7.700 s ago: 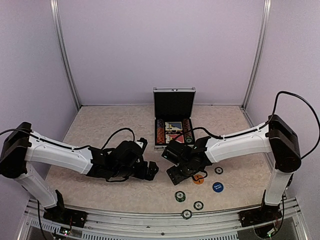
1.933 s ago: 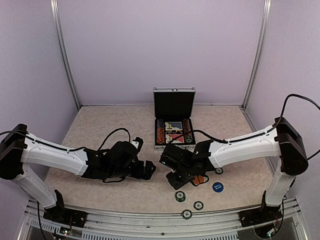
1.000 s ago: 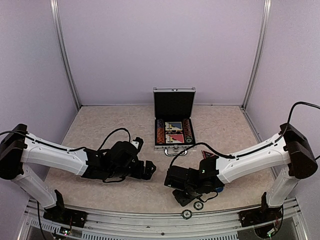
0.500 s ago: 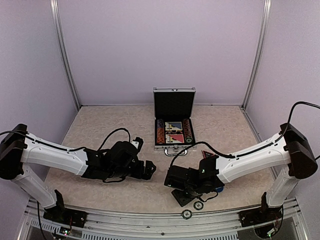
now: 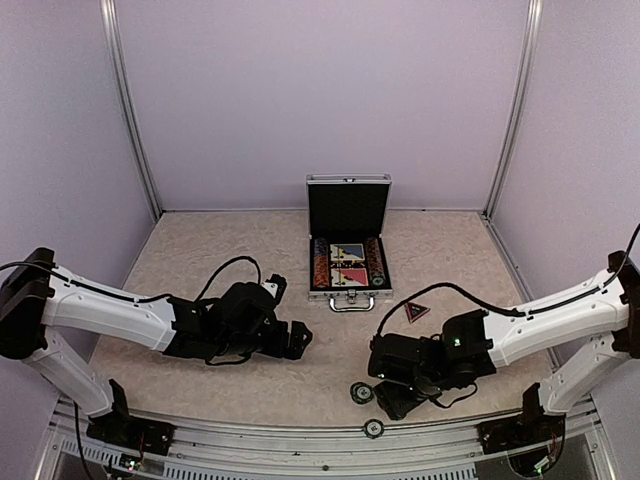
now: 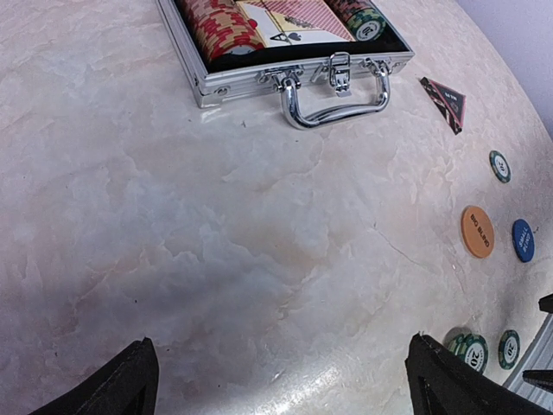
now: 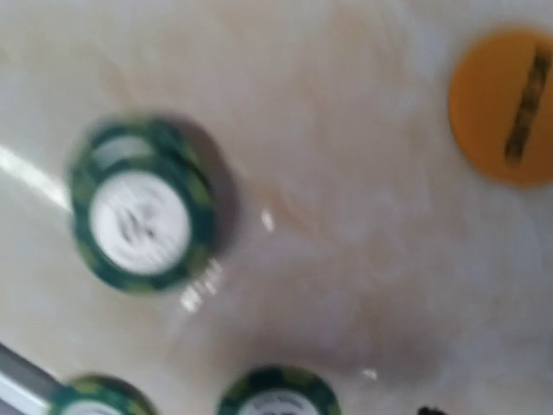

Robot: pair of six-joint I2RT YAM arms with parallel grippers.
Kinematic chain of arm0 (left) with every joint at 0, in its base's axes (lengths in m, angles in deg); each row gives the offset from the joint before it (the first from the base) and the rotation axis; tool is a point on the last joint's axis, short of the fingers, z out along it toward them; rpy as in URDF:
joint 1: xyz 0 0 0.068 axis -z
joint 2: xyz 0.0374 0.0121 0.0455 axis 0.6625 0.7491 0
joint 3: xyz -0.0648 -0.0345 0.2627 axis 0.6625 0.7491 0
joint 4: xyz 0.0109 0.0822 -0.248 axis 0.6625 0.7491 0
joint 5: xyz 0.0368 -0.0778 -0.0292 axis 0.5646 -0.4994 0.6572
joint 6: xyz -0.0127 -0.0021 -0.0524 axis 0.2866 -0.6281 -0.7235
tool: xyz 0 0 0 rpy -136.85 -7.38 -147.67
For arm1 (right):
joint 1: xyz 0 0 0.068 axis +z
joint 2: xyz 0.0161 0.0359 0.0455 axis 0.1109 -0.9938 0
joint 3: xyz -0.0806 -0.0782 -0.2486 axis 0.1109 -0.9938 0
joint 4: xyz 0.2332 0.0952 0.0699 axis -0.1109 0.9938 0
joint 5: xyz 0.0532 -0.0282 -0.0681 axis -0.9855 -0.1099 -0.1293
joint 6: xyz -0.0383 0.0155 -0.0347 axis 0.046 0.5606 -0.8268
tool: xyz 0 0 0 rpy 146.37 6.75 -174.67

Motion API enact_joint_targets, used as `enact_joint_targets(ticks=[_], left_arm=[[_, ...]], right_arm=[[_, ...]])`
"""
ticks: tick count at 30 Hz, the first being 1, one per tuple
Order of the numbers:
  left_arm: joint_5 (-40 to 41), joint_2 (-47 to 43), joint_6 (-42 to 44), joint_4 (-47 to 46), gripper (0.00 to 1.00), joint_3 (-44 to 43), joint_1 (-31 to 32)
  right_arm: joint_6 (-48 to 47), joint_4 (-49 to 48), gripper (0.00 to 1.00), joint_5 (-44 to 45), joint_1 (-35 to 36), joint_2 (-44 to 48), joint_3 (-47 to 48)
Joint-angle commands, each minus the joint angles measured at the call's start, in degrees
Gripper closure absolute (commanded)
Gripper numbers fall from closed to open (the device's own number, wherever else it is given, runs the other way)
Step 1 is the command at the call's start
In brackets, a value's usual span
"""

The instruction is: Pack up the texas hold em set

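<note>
I see the briefcase (image 5: 347,262) lying open at mid-counter (image 6: 173,216) toward the far edge; left pincer (image 6: 281,373) spread wide; right pincer (image 5: 398,398) by the near edge over a green chip stack (image 7: 143,216), its state I cannot tell

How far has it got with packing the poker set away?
Partly done: the open case already holds cards and rows of chips. In hand: the right gripper is down by the loose green chips; whether it grips one, I can't tell. Left: those chips, the orange disc, blue disc and triangular marker lie on the table, and the lid needs closing.
</note>
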Motion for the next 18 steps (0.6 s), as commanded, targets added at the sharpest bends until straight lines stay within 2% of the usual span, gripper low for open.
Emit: enact_joint_targets(ticks=[1, 9, 18], left_arm=[[-0.5, 0.1, 0.1, -1.0, 0.01, -0.9, -0.3], [-0.5, 0.3, 0.1, -0.6, 0.01, -1.4, -0.2], [-0.5, 0.0, 0.1, -0.6, 0.01, -1.3, -0.2]], right_arm=[[4.3, 1.3, 0.31, -0.6, 2.1, -0.8, -2.1], [5.4, 0.7, 0.29, 0.7, 2.6, -4.8, -3.2], [4.9, -4.2, 0.35, -0.3, 2.7, -6.4, -5.9]])
